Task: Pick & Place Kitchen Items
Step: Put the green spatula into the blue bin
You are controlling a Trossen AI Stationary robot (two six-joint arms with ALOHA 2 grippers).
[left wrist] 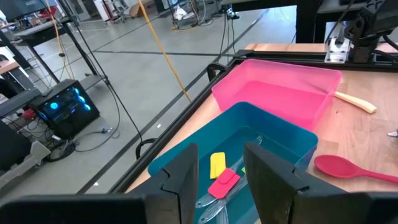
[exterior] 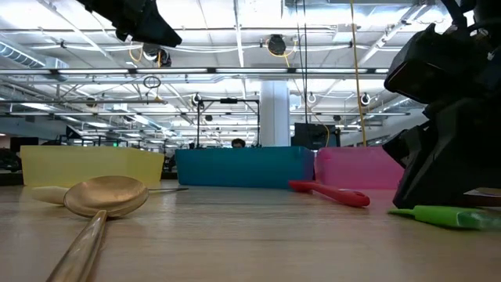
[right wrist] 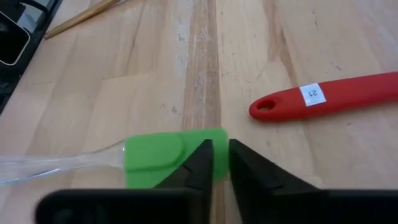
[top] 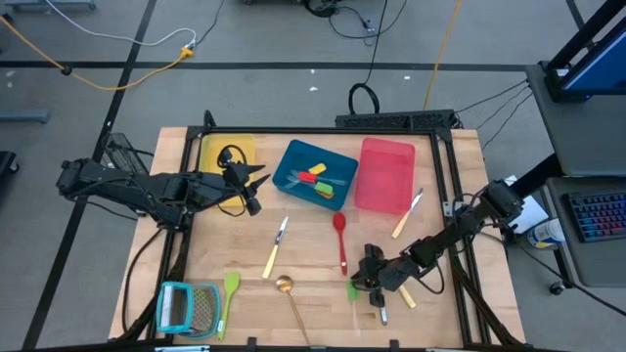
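Right wrist view: the right gripper (right wrist: 221, 163) sits low on the wooden table (right wrist: 155, 56), its fingers nearly together and clamped on the edge of the green spatula (right wrist: 168, 163) blade. The spatula's clear handle runs off toward the left edge of the frame. A red spoon (right wrist: 329, 96) handle lies just beyond the fingertips at centre right, apart from them.

High view: this gripper (top: 364, 279) is at lower centre right, the red spoon (top: 340, 240) just above it. A brass spoon (top: 289, 298) lies lower centre; a second green spatula (top: 231, 293) and a grater (top: 188, 308) lie lower left. Farther up stand the yellow tray (top: 210, 149), blue tray (top: 293, 161) and red tray (top: 386, 176). The left gripper (top: 249, 186) hangs beside the blue tray, fingers apart, empty.
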